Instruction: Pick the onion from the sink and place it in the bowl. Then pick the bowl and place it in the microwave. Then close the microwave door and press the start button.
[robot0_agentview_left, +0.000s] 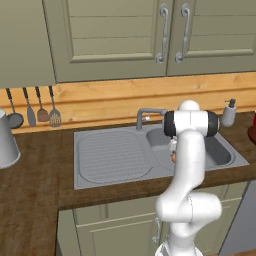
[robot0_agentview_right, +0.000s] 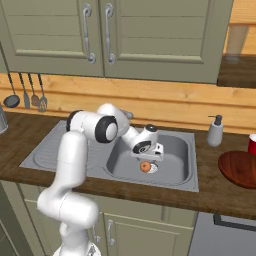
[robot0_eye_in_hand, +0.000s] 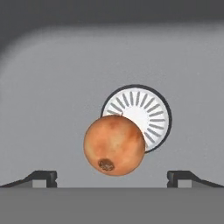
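Gripper (robot0_eye_in_hand: 112, 178) spread to full width, holding nothing; its two fingertips (robot0_eye_in_hand: 43, 177) sit at the bottom corners of the hand view with the onion (robot0_eye_in_hand: 114, 145) centred between and just above them, not touching; in the right base view the hand hangs low in the basin, lower centre of frame, right over the onion (robot0_agentview_right: 145, 166); onion rests on the sink (robot0_agentview_right: 180, 180) floor, overlapping the lower-left edge of the white drain (robot0_eye_in_hand: 151, 114). Risks, my read: it's a round ball on smooth steel, so if one finger touches first it'll roll off toward the drain or basin wall; closing too high would pinch above the widest part and squirt it out downward; going too deep jams the tips on the basin floor; the faucet (robot0_agentview_left: 148, 115) stands close by the wrist in the left base view, centre frame, so a careless lift could clip it. Count: one onion, one drain, one faucet, one soap dispenser (robot0_agentview_right: 215, 131) at right, one bowl (robot0_agentview_right: 241, 169) at the right edge of the right base view, four utensils (robot0_agentview_left: 31, 106) hanging upper left, two cabinet handles (robot0_agentview_right: 97, 34) up top.
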